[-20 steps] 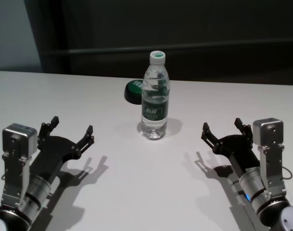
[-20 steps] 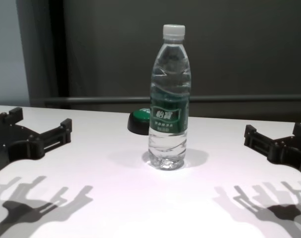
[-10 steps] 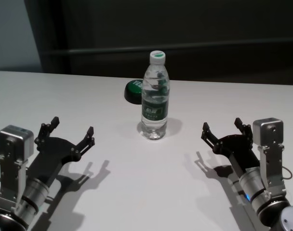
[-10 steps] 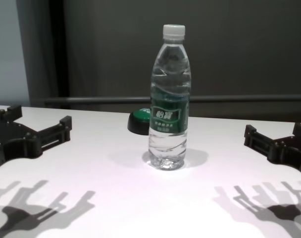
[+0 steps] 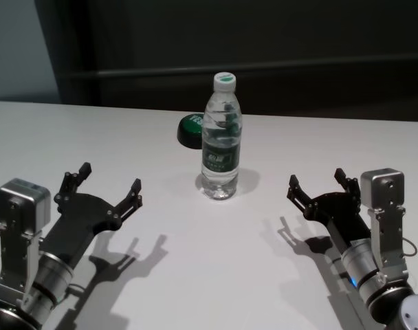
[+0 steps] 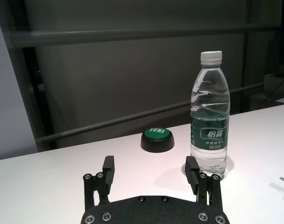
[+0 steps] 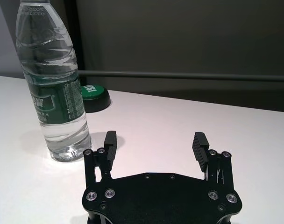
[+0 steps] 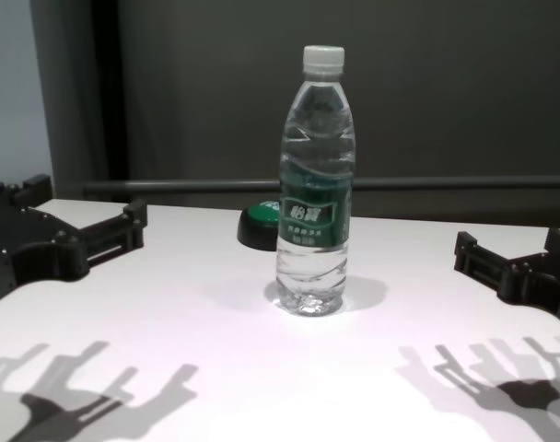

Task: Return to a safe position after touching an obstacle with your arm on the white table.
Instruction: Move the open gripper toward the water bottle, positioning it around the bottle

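The obstacle, a tall clear water bottle (image 5: 221,144) with a white cap and dark green label, stands upright on the white table (image 5: 195,275). It also shows in the chest view (image 8: 315,184), the left wrist view (image 6: 209,116) and the right wrist view (image 7: 53,88). My left gripper (image 5: 107,189) is open and empty, raised above the table, left of and nearer than the bottle; it shows in the left wrist view (image 6: 151,175) and the chest view (image 8: 77,226). My right gripper (image 5: 317,184) is open and empty, right of the bottle, also in the right wrist view (image 7: 155,147).
A low black-and-green dome button (image 5: 190,130) sits just behind and left of the bottle, also in the left wrist view (image 6: 157,139) and the chest view (image 8: 260,224). A dark wall with a rail runs behind the table's far edge.
My left gripper has risen and moved forward and rightward toward the bottle, staying open. The right arm, the bottle and the button have not moved.
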